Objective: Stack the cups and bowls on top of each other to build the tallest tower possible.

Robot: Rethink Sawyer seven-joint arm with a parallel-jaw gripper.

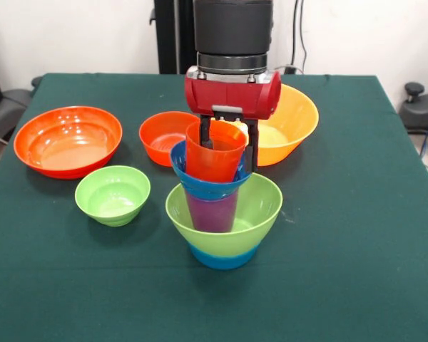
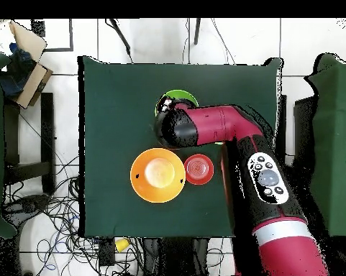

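Front view: green worktop (image 1: 357,235), arm (image 2: 276,194) coming down over the middle. Large yellow-orange bowl (image 1: 294,121) sits far right behind the end effector; large red-orange bowl (image 1: 68,140) far left, medium red-orange bowl (image 1: 160,135) between them. Tower (image 1: 223,214) stands centre-front: light green bowl (image 1: 260,210) nested on a light blue bowl (image 1: 222,258), purple cup (image 1: 211,211) upright inside, dark blue bowl (image 1: 200,187) perched on the cup. End effector (image 1: 228,153) is open at the orange-red cup (image 1: 214,153), cup bottom inside the dark blue bowl. Second light green bowl (image 1: 113,194) sits alone, left of the tower. Overhead, the arm hides most of the tower.
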